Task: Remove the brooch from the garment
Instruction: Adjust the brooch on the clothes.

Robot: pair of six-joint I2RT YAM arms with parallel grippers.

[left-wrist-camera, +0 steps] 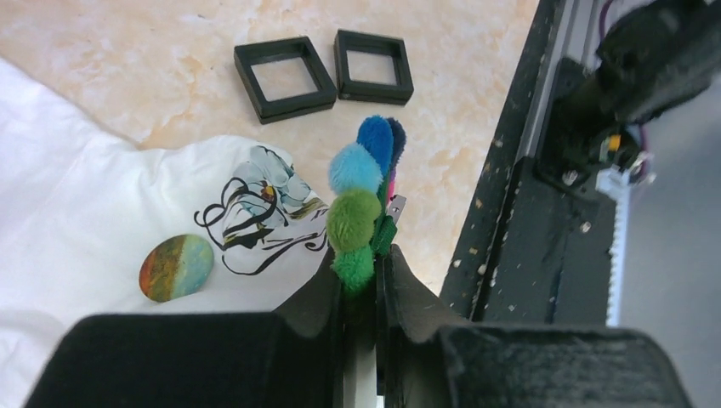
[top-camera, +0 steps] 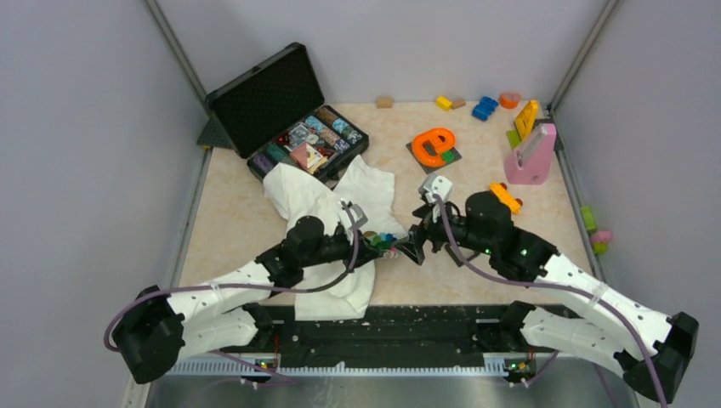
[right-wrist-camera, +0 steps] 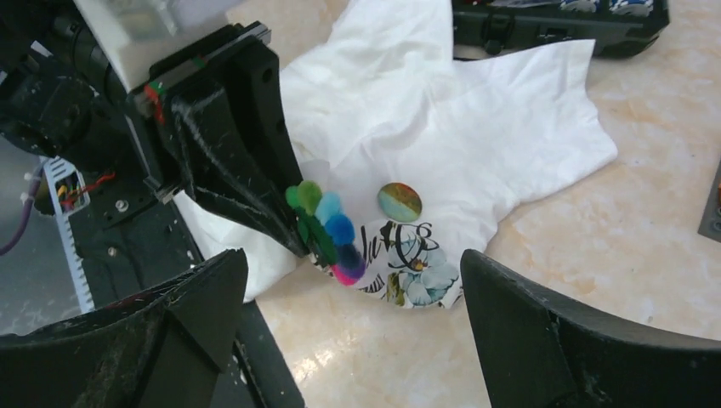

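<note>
The brooch is a row of fuzzy green, blue and pink balls; my left gripper is shut on its green end. It hangs over the printed edge of the garment, a white T-shirt with a floral print and dark script. I cannot tell if it is still pinned to the cloth. From above, the left gripper and right gripper meet tip to tip at the brooch. The right gripper stands open, jaws wide either side of the brooch, holding nothing.
A round multicoloured patch sits on the garment. Two black square frames lie on the table. An open black case stands back left. An orange toy car, an orange "e" and a pink holder are right.
</note>
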